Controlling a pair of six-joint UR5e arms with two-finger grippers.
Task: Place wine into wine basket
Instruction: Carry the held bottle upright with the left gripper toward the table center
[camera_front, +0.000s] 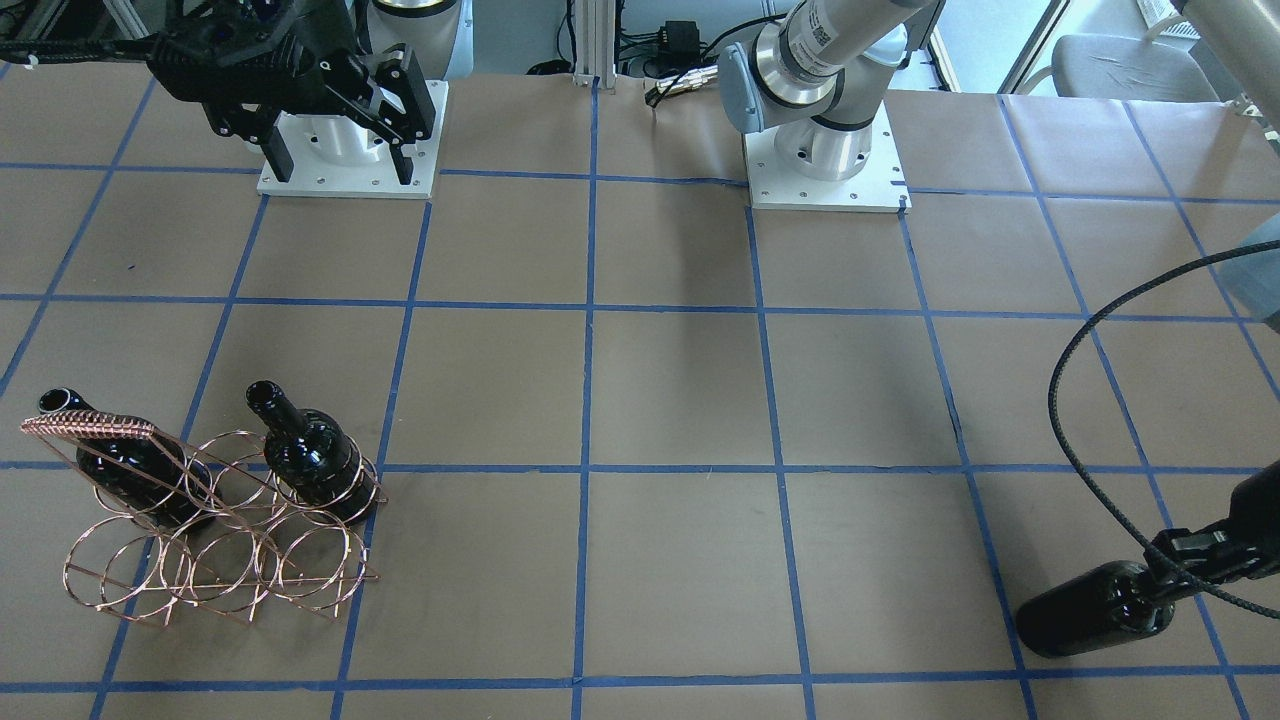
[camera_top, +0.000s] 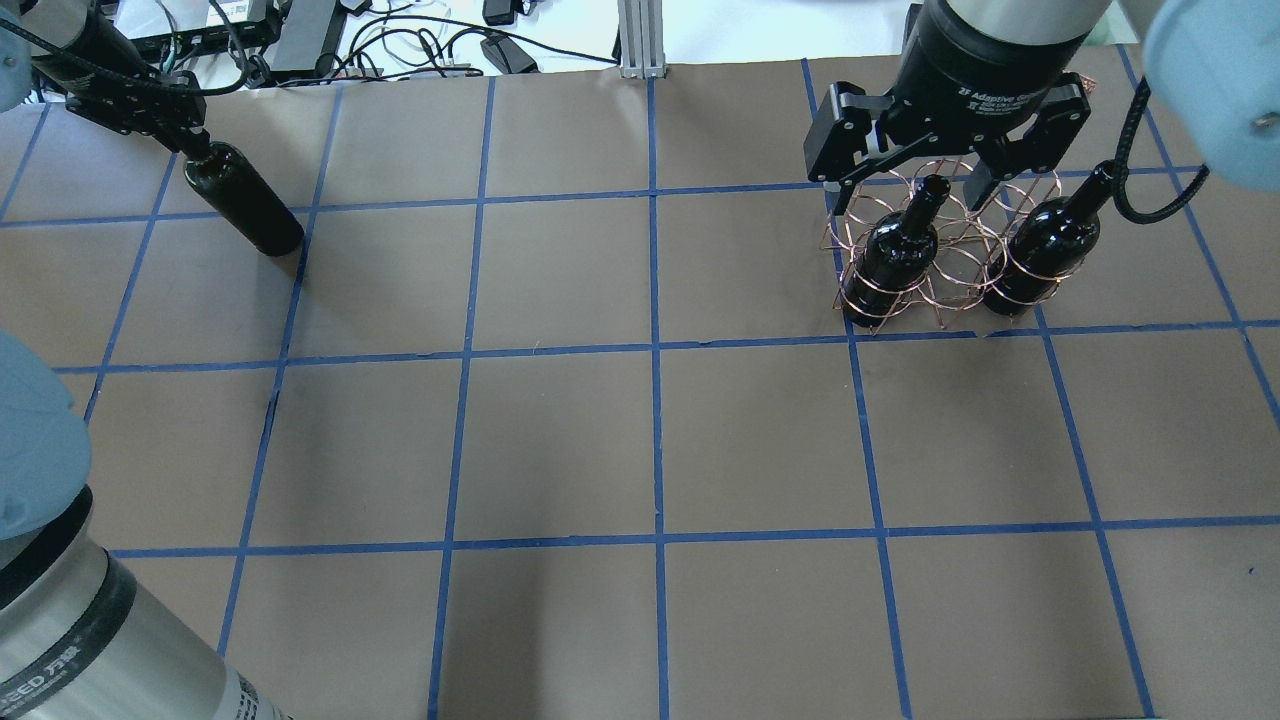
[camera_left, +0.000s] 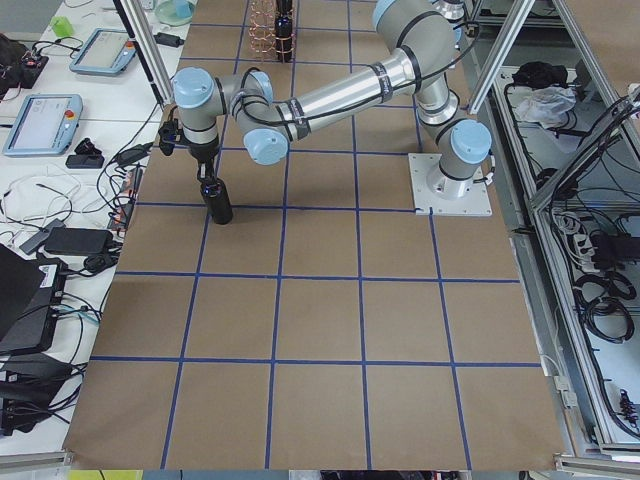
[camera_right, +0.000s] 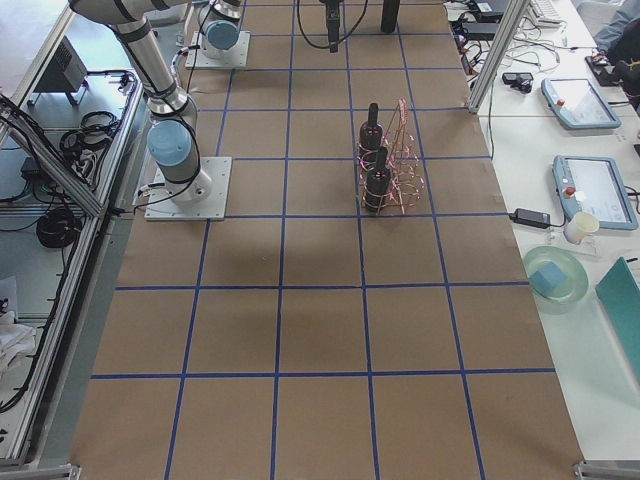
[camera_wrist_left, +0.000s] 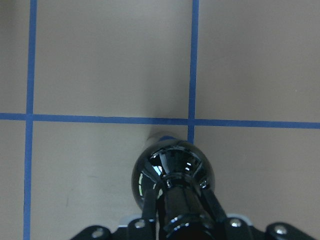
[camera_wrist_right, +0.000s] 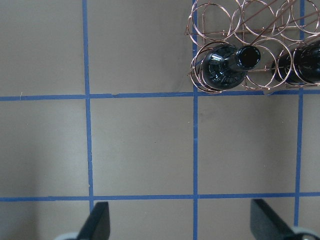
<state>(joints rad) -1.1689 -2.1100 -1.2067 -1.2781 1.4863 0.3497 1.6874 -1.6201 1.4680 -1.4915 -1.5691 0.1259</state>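
My left gripper (camera_top: 188, 143) is closing on the neck of a near-black wine bottle (camera_top: 243, 208) at the table's far left. The bottle stands upright, its base on the paper. It also shows in the front view (camera_front: 1090, 610) and the left wrist view (camera_wrist_left: 172, 172). The copper wire wine basket (camera_top: 950, 265) stands at the far right and holds two upright bottles, one on the left (camera_top: 895, 255) and one on the right (camera_top: 1045, 250). My right gripper (camera_top: 910, 185) is open and empty, high above the basket. The right wrist view shows the basket (camera_wrist_right: 225, 27) beyond its spread fingers (camera_wrist_right: 97, 222).
Brown paper with blue tape grid lines (camera_top: 655, 350) covers the table. The arm bases (camera_front: 825, 160) stand at the robot's edge. A black cable (camera_front: 1075, 380) loops from the left arm. Cables and electronics (camera_top: 300, 30) lie beyond the far edge.
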